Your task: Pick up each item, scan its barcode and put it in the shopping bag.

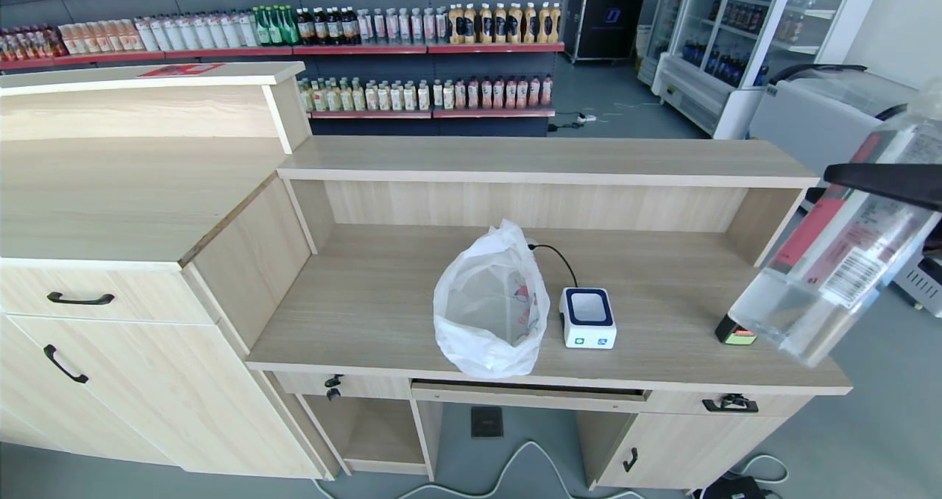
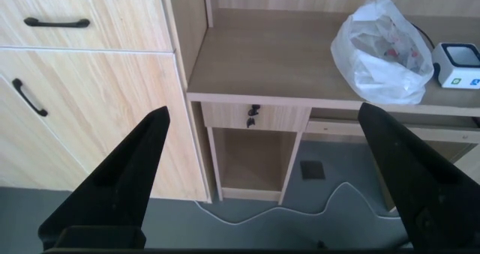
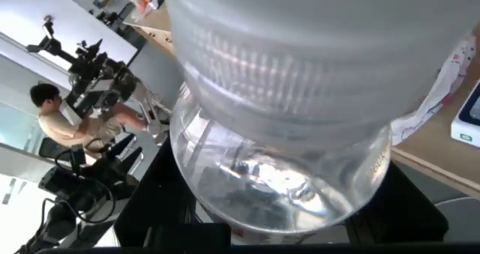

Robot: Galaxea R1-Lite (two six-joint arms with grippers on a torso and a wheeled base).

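— Where is the bottle [image 1: 846, 263] just now?

— Up in the air at the robot's right, off the right end of the counter [image 1: 662, 359]. It is a clear plastic bottle with a red and white label. It hangs tilted, with the lower end towards the counter and the upper end away to the right.

— And the right gripper [image 3: 289, 209]?

— Clamped on it. In the head view one black finger crosses the upper part of the bottle. In the right wrist view the bottle's rounded clear body sits squarely between the dark jaws, one on either side, pressed against it.

— Can you see the barcode?

— Yes, it is on the white part of the label, turned towards the head camera.

— What about the scanner [image 1: 587, 317]?

— It stands on the counter, well apart from the bottle, with its window facing up. Its black cable [image 1: 556, 256] runs back behind the shopping bag [image 1: 491, 308], which sits just beside it on the left, white, upright, mouth open.

— Anything else on the counter?

— A small dark item [image 1: 736, 332] near the right edge, close under the bottle's lower end.

— And the left gripper [image 2: 264, 108]?

— Its fingers [image 2: 112, 186] are spread wide with nothing between them. It hangs low, in front of the counter's left end, with the bag and scanner farther off.
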